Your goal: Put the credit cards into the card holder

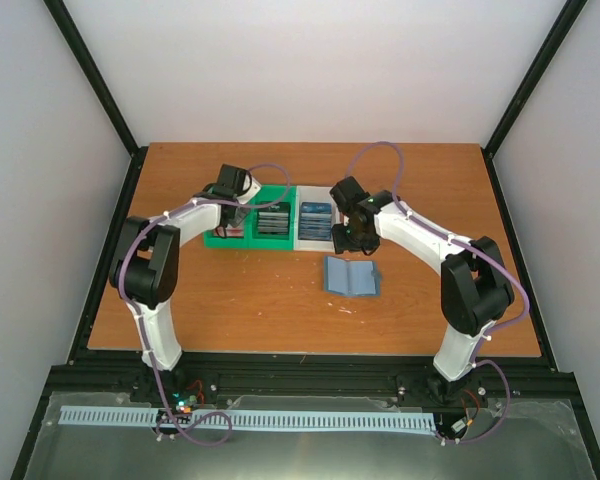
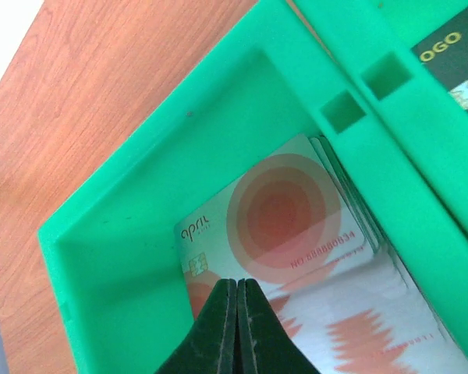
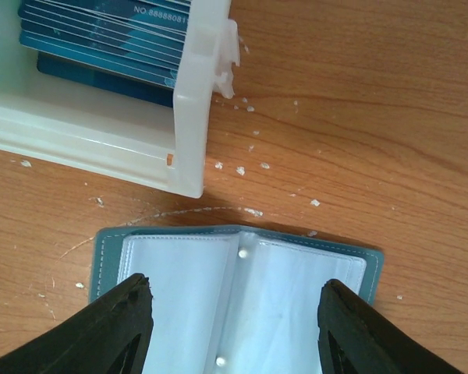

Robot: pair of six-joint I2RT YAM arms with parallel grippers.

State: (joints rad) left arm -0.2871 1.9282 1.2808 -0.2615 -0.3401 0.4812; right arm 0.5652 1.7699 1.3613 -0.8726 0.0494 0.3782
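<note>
- left gripper [image 2: 236, 287] pressed together on red credit cards [image 2: 281, 210] in green bin [image 2: 140, 234]: may slip off or drag two.
- right gripper [image 3: 234, 292] spread over open card holder [image 3: 179, 265] beside white bin [image 3: 189, 117].

Built from white shells and black joints: left arm [image 1: 195, 214] at 8 o'clock, right arm [image 1: 420, 232] at 4 o'clock. Draped in purple cables [image 1: 380, 144]. Fitted with a small lit circuit board [image 1: 185, 405] at 7 o'clock, by the left base. Tipped with dark tapered fingers [image 2: 217, 335] on the left end effector [image 2: 238, 284], blunt matte black ones on the right end effector [image 3: 235, 287].
</note>
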